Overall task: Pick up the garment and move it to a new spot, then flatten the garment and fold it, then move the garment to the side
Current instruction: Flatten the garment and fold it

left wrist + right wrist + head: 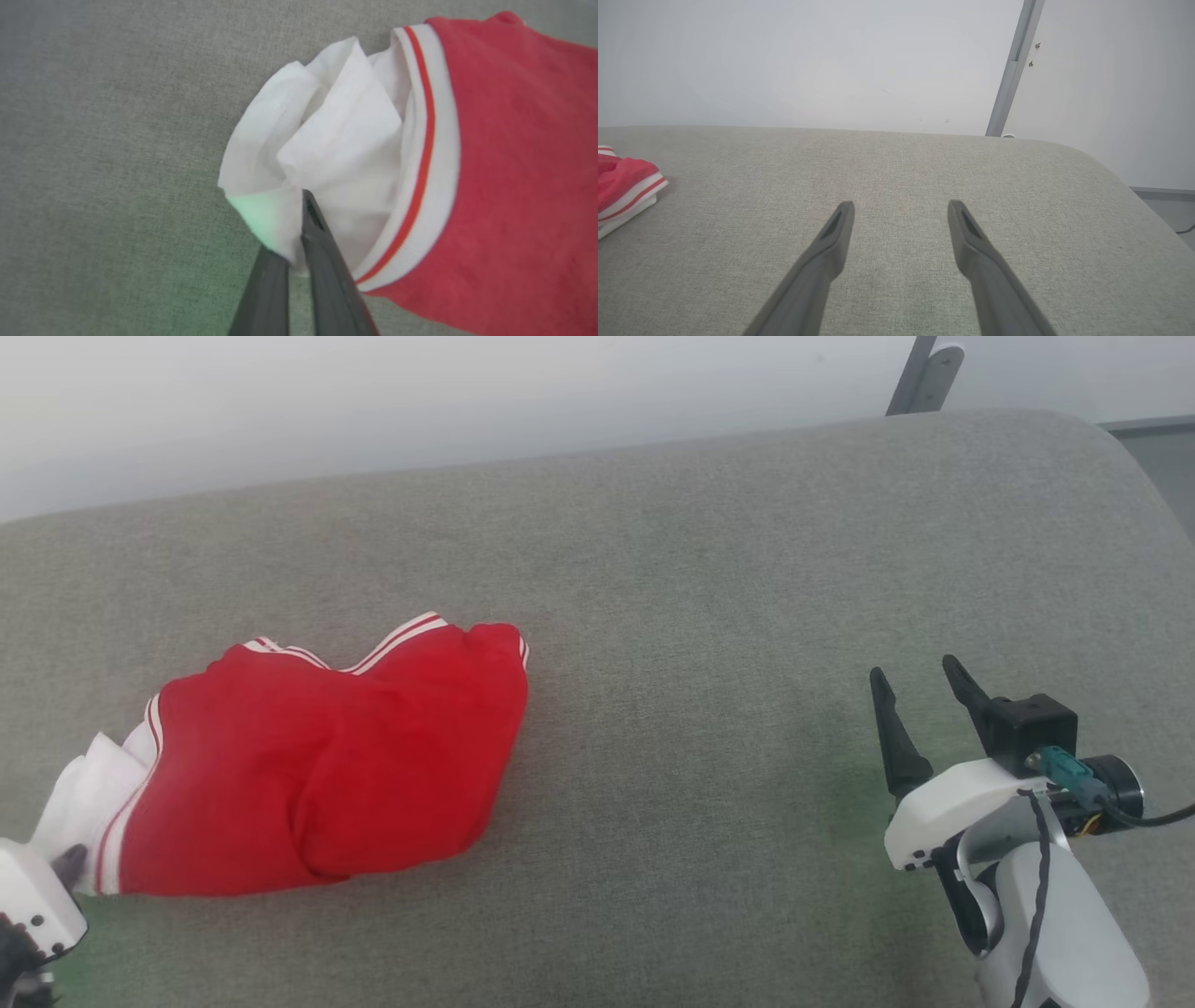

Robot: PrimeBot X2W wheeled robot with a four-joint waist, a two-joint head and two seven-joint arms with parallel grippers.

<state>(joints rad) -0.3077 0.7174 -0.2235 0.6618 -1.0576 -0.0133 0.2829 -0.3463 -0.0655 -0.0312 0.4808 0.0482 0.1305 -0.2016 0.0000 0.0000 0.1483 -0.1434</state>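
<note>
Shirt and arms, as seen.

- Garment (317, 765): a red shirt lying bunched on the grey fabric surface (709, 560), on the robot's left side. Red body up, with white-and-red striped trim along its far edge. A crumpled white sleeve (336, 140) sticks out at the end nearest the robot's left.
- Left gripper (294, 240): clamped on the white sleeve. The left wrist view shows the cloth pinched between the two dark fingers, one finger partly buried in the fold. A striped band (423, 154) curves just beside the pinch, where white meets red. The head view gives only the pale wrist housing at the lower-left corner and a dark fingertip on the sleeve; the pinch itself cannot be made out there.
- Right gripper (913, 668): fingers spread wide, nothing between them, well apart from the shirt on the robot's right side. A black cable (1036, 859) runs down its wrist.
- Right wrist view adds the pale wall (808, 60), a slanted grey metal post (1013, 70) behind the surface's far edge, and a striped corner of the shirt at its left margin.
</note>
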